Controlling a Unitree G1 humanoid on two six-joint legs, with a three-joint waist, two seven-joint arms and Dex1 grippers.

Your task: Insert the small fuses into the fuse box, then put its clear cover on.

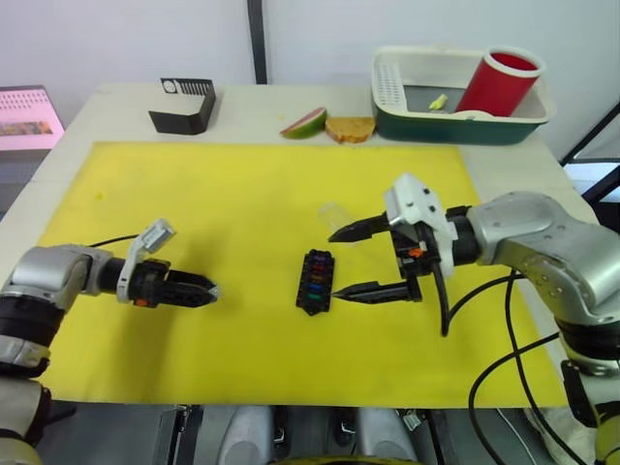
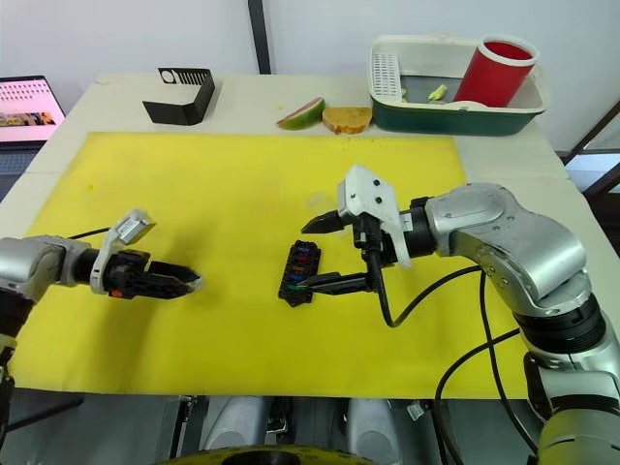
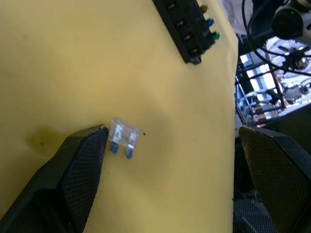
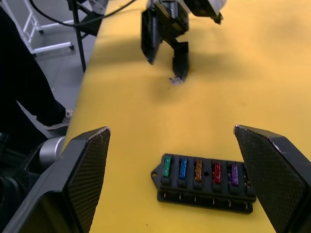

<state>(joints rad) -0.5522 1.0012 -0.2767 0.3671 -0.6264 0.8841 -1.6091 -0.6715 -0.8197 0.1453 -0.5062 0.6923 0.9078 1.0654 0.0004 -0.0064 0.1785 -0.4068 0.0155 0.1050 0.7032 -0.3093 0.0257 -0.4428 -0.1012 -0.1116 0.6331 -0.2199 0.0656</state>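
since five coloured fuses (image 4: 199, 171) already sit in the fuse box (image 1: 316, 282), the left gripper (image 3: 170, 145) gapes around the clear fuse (image 3: 123, 138); the right gripper (image 1: 363, 260) hovers unclenched.

Pale table (image 1: 116, 102) with a big yellow mat (image 1: 223, 223) over most of it. On the mat: the fuse box (image 1: 316, 281), a clear fuse (image 3: 122, 136) and the clear cover (image 1: 336, 213). Along the far edge sit a black angled stand (image 1: 184, 105), a mango slice (image 1: 304, 123), a bread slice (image 1: 350, 129) and a dish tub (image 1: 455, 107).

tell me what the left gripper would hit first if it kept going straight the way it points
Probably the clear fuse lying on the yellow mat, just off one fingertip of the open left gripper. Beyond it along that line sits the fuse box. Depth is uncertain.
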